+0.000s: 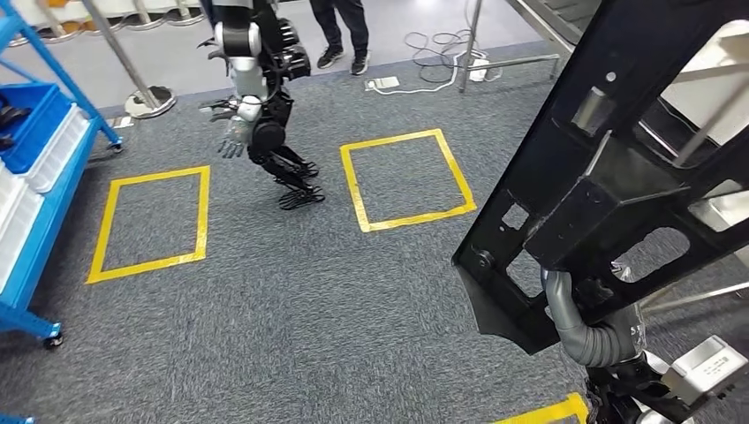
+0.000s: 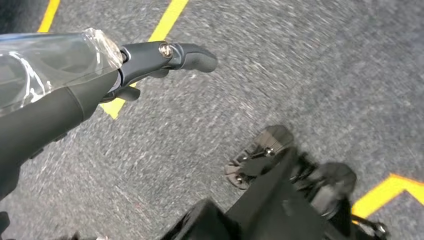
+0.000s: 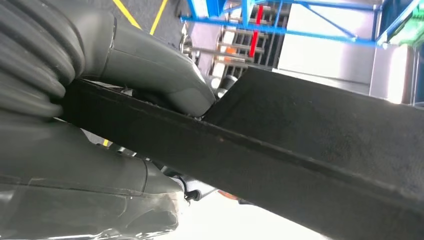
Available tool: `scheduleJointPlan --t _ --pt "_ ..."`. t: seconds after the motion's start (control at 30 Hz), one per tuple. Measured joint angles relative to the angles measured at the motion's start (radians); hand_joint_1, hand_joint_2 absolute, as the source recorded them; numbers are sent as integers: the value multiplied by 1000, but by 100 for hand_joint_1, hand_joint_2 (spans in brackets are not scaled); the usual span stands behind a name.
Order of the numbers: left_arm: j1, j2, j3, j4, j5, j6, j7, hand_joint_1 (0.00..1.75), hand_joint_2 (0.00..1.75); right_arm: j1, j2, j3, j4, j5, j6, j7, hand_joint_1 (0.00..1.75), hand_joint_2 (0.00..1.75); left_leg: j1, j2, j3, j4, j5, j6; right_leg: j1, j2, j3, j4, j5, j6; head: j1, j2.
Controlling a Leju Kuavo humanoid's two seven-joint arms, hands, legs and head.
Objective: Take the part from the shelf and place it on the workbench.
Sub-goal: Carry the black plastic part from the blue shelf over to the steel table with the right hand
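One large black perforated plastic panel (image 1: 609,168), right of frame, clenched in right hand (image 1: 590,329) — left hand (image 2: 150,57) released; slip risk — top-heavy overhang.

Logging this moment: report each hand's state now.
Left hand: open, fingers extended, holding nothing.
Right hand: gripping the large black plastic panel with cut-outs.

Left hand (image 2: 75,95) fingers (image 2: 192,56) extended over grey carpet (image 2: 300,75).
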Motion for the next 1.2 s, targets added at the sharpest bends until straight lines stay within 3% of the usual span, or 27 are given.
scheduleJointPlan --t 0.07,0.1,0.13,0.17,0.23,0.3,0.37,0.4,0.47,0.5,0.53,0.6,0.63,0.67,0.73,0.8,0.87,0.93,0.97,1.03,1.07,1.1,1.13,1.17,1.2 --pt "-4 0 1 0 1 0 -1 0 175 0 1 0 0 0 0 0 175 175 0 -20 -64 137 -54 0 3 24 -5 0 3 -6 0 0" --pt "-6 0 2 0 2 0 -1 0 175 1 1 0 0 0 0 0 175 175 0 -22 -74 159 -52 2 5 38 -6 0 5 -7 0 0" --pt "-7 0 2 0 2 0 0 0 175 1 2 0 0 0 0 0 175 175 -1 -25 -63 136 -31 6 7 53 -6 0 6 -7 0 0" --pt "-6 0 2 0 2 0 1 0 175 1 2 0 0 0 0 0 175 175 -2 -33 -34 74 6 12 7 69 -5 0 7 -7 0 0" --pt "-2 0 2 0 2 0 3 0 175 0 2 1 0 0 0 0 175 175 -4 -86 33 -80 77 28 8 98 -6 1 11 -4 0 0" --pt "-1 2 2 1 2 0 4 0 175 0 3 1 0 0 0 0 175 175 -7 -126 60 -154 100 36 4 121 -16 2 18 5 0 0" --pt "-2 2 2 1 4 0 3 0 175 0 4 1 -1 1 -1 0 175 175 -7 -110 61 -165 104 39 -1 145 -24 -1 27 19 0 0" --pt "-2 2 2 1 6 1 3 0 175 1 4 0 -2 1 -2 0 175 175 -6 -98 65 -173 110 43 -1 140 -29 3 25 23 1 0" --pt "-2 3 2 1 10 1 2 0 175 -2 3 0 -5 5 -2 1 175 175 -2 -69 71 -189 123 51 3 88 -59 62 -12 30 3 0" --pt "-1 3 3 1 13 2 2 0 175 -4 4 1 -6 8 -2 2 175 175 -4 -53 72 -192 125 53 3 51 -88 123 -46 32 4 0" --pt "1 3 3 1 15 1 2 0 175 -6 4 2 -7 10 -2 5 175 175 -4 -37 72 -192 125 55 1 30 -121 195 -80 36 5 0" --pt "5 4 3 1 18 -2 4 0 175 -5 4 3 -7 15 -4 11 175 175 -4 -5 71 -192 124 53 -6 15 -163 287 -108 44 5 0" --pt "6 4 3 1 18 -3 5 0 175 -4 5 4 -8 18 -5 13 175 175 -3 9 71 -191 122 51 -10 12 -155 278 -97 49 5 0" --pt "6 4 2 1 19 -4 6 0 175 -3 5 4 -9 20 -6 16 175 175 -1 23 72 -190 119 47 -15 4 -125 228 -70 54 5 0" --pt "5 6 3 1 20 -5 7 0 175 -2 6 5 -13 25 -10 20 175 175 0 44 74 -182 109 33 -20 -30 -39 83 -18 63 5 0" --pt "2 11 3 2 22 -6 8 0 175 -3 7 8 -19 30 -14 24 175 175 -3 60 76 -174 97 17 -18 -47 2 10 -4 53 3 0" --pt "-1 13 3 2 25 -6 9 0 175 -3 8 11 -22 32 -17 27 175 175 -1 75 79 -174 91 5 -11 -28 -1 8 -8 33 1 0" --pt "-3 13 4 2 26 -7 9 0 175 -5 8 12 -26 32 -19 27 175 175 7 58 75 -152 73 -6 -8 -10 -3 8 -6 20 0 0" --pt "-3 13 4 2 27 -7 9 0 175 -8 9 13 -29 33 -19 28 175 175 9 36 57 -111 47 -9 -9 -1 -4 7 -4 15 0 0" --pt "-3 13 5 2 31 -7 8 0 175 -15 9 17 -31 33 -20 28 175 175 10 -10 -12 33 -26 -11 -5 15 -7 7 -2 7 -2 0" --pt "-5 13 6 2 33 -7 7 0 175 -18 10 19 -31 33 -20 29 175 175 9 -19 -50 108 -54 -9 -2 25 -8 7 -1 5 -2 0" --pt "-7 13 8 2 35 -8 7 0 175 -18 11 20 -31 33 -20 30 175 175 7 -22 -76 154 -64 -5 1 36 -9 7 0 3 -3 0" --pt "-10 13 9 2 36 -8 6 0 175 -19 11 22 -31 33 -20 31 175 175 4 -23 -83 160 -52 1 4 48 -9 7 0 1 -3 0" --pt "-10 13 9 2 36 -8 6 0 175 -20 12 24 -31 34 -20 31 175 175 0 -28 -69 122 -21 9 5 63 -8 7 1 0 -3 0" --pt "-7 13 9 2 36 -8 7 0 175 -21 12 26 -31 34 -20 31 175 175 -3 -42 -39 50 21 17 6 77 -7 7 2 0 -3 0"
